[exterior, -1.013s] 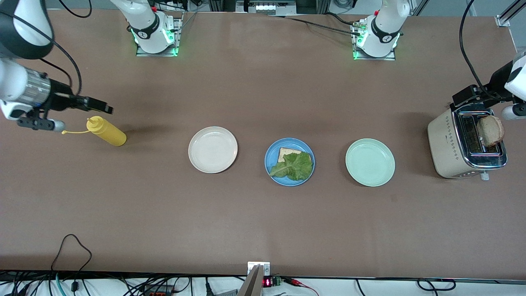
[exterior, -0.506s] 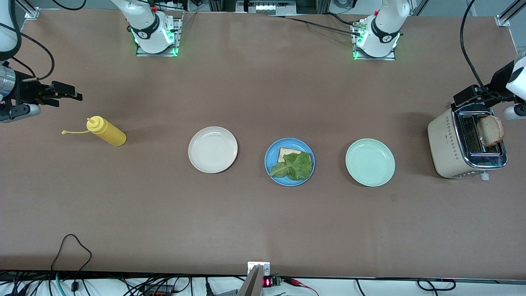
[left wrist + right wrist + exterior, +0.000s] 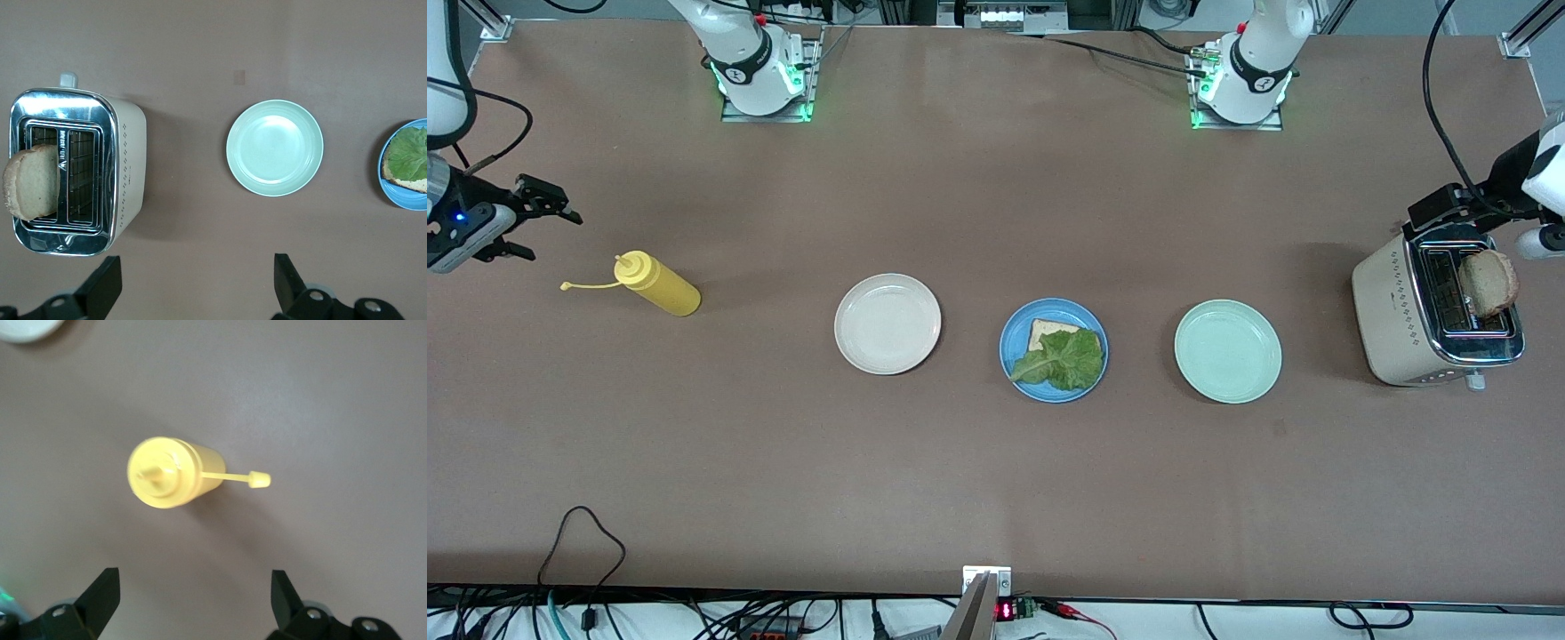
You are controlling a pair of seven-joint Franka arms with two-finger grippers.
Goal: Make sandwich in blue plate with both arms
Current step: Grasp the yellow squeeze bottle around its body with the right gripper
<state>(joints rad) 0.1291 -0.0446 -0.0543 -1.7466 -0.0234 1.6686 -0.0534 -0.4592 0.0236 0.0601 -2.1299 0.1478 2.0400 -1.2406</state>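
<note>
A: Where's the sandwich [image 3: 1060,354]?

B: On the blue plate [image 3: 1014,342], lettuce uppermost. Both wrist views show spread fingers: right claw [image 3: 193,600] over the mustard bottle [image 3: 170,473], left claw [image 3: 193,283] near the toaster [image 3: 80,180].

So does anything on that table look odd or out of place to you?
A little. The yellow squeeze bottle stands with its tethered cap hanging off. A bread slice sticks out of the toaster, leaning sideways. On the blue plate the sandwich has lettuce but no top slice. Nothing looks spilled.
</note>
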